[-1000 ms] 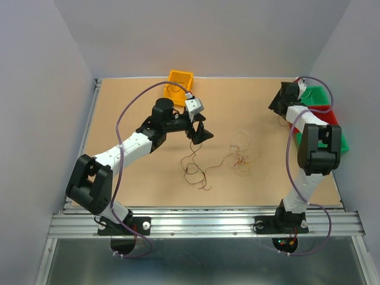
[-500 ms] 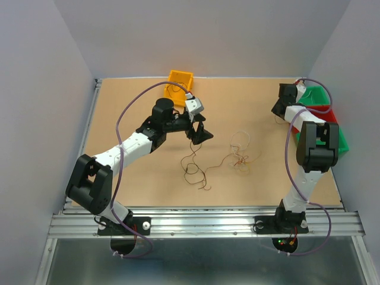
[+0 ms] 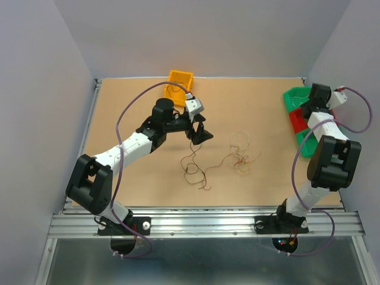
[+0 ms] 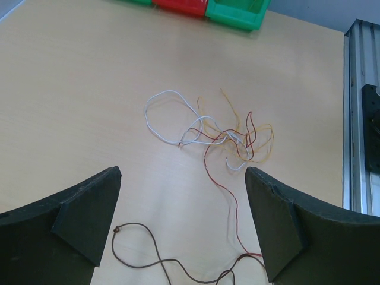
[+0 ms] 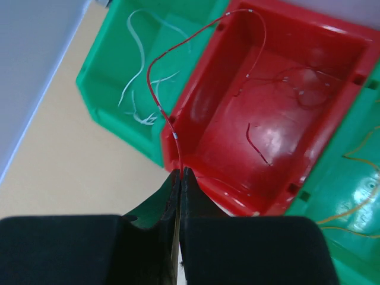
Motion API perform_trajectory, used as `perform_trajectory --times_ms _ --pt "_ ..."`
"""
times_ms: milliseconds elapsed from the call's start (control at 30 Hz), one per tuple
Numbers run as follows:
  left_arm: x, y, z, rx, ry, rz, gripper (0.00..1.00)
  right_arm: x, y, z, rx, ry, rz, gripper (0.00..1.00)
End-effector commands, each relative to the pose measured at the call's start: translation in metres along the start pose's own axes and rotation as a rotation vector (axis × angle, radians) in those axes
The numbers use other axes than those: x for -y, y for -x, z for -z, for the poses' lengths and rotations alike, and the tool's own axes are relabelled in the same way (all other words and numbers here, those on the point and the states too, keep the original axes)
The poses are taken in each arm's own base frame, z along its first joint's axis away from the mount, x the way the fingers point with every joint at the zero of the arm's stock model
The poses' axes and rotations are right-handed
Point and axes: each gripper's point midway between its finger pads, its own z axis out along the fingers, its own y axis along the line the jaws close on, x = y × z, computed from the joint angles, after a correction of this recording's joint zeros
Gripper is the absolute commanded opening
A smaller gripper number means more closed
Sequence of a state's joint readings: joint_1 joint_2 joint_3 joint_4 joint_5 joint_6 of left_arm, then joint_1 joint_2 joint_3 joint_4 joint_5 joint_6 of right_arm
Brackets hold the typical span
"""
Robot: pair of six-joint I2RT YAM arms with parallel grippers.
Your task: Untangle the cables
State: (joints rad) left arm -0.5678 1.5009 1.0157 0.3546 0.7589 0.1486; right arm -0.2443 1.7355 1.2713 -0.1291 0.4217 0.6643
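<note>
A loose tangle of thin cables in white, yellow and red lies mid-table; the left wrist view shows the same tangle. A dark brown cable curls to its left. My left gripper hovers above that brown cable, open and holding nothing. My right gripper is shut on a thin red cable that arcs up over the red bin. In the top view the right gripper hangs over the bins at the right edge.
A green bin holding white wires sits beside the red bin, and another green bin holds a yellow wire. An orange bin stands at the back, behind the left gripper. The bin row lines the table's right edge.
The right arm has swung right, from the table beside the bins to above them, and its jaws have closed on the red cable. The left arm has not moved.
</note>
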Motion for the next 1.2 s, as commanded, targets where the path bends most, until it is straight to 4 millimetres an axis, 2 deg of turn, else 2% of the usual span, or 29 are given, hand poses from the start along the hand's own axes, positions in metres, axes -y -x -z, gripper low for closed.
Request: perform_trajectory --times_ms 0,67,100,133,300,367,433,567,700,833,967,1067,1100,1133,1167 --pt "0.002 0.024 0.000 0.052 -0.012 -0.055 0.97 0.023 0.013 0.000 0.037 -0.048 -0.189 0.01" --pt "0.001 0.022 0.000 0.048 -0.011 -0.047 0.97 0.030 0.010 -0.008 -0.007 -0.034 -0.243 0.01" --pt "0.002 0.023 -0.001 0.049 -0.013 -0.047 0.97 0.028 0.000 -0.016 -0.073 -0.001 -0.267 0.01" --pt "0.003 0.024 -0.001 0.050 -0.014 -0.048 0.97 0.037 0.002 -0.025 -0.089 -0.008 -0.308 0.01" --pt "0.002 0.026 0.001 0.055 -0.006 -0.053 0.97 0.037 -0.010 -0.052 -0.144 -0.023 -0.390 0.01" --pt "0.002 0.026 0.001 0.054 -0.005 -0.053 0.97 0.045 -0.015 -0.064 -0.163 -0.055 -0.467 0.01" --pt "0.001 0.025 0.000 0.052 -0.003 -0.053 0.97 0.062 -0.020 -0.074 -0.157 -0.126 -0.548 0.00" --pt "-0.002 0.021 -0.004 0.042 -0.004 -0.044 0.97 0.079 -0.019 -0.086 -0.115 -0.234 -0.618 0.00" --pt "-0.005 0.018 -0.006 0.034 -0.002 -0.039 0.97 0.096 -0.027 -0.095 -0.117 -0.370 -0.633 0.00" --pt "-0.006 0.017 -0.007 0.031 0.003 -0.037 0.97 0.097 -0.033 -0.103 -0.104 -0.425 -0.618 0.01" --pt "-0.007 0.015 -0.008 0.027 0.002 -0.035 0.97 0.097 -0.024 -0.101 -0.024 -0.489 -0.555 0.01" --pt "-0.008 0.014 -0.008 0.025 0.005 -0.037 0.97 0.085 -0.012 -0.094 0.013 -0.488 -0.511 0.07" --pt "-0.008 0.014 -0.009 0.024 0.004 -0.035 0.97 0.082 -0.004 -0.087 0.040 -0.493 -0.488 0.19" --pt "-0.008 0.014 -0.009 0.024 0.004 -0.036 0.97 0.081 -0.001 -0.083 0.055 -0.497 -0.482 0.25" --pt "-0.008 0.014 -0.009 0.023 0.005 -0.033 0.97 0.080 0.002 -0.079 0.069 -0.498 -0.475 0.35"
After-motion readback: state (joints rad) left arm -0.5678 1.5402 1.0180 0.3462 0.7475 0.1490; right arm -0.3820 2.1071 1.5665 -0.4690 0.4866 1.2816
